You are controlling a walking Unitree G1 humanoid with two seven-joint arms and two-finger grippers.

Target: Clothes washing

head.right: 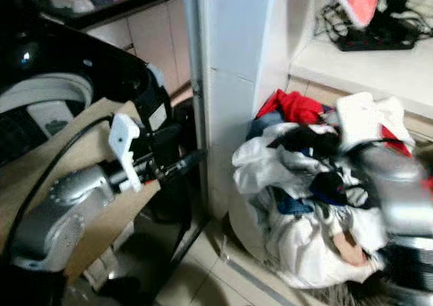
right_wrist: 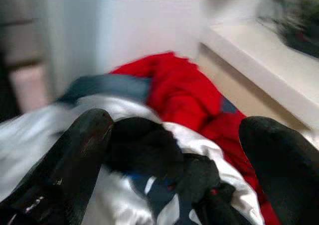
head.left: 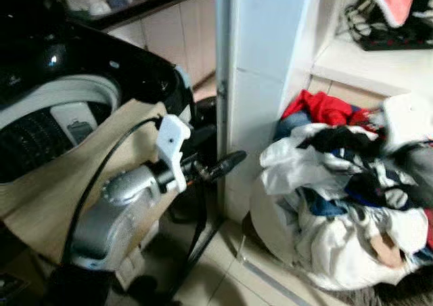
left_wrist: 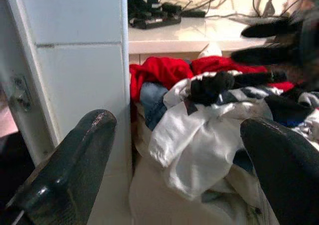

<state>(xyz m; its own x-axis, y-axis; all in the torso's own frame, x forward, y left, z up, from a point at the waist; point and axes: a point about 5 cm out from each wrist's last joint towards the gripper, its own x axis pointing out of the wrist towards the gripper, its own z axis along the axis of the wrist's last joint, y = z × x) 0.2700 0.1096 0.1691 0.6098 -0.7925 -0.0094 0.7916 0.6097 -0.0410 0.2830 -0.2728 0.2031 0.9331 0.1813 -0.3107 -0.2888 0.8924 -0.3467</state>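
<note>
Closest to the head camera, the silver left arm reaches forward over a beige cloth draped from the washing machine, and the left gripper points at the white pillar; its wrist view shows the fingers spread apart, holding nothing. To the right, on the floor, lies the pile of clothes, white, dark and blue pieces heaped against the pillar. The right eye view shows the blurred silver right arm over the pile. From the right wrist, the right gripper hangs just above a black garment, fingers parted and empty. Behind sits a red garment, then a white ledge bearing a black power strip.
</note>
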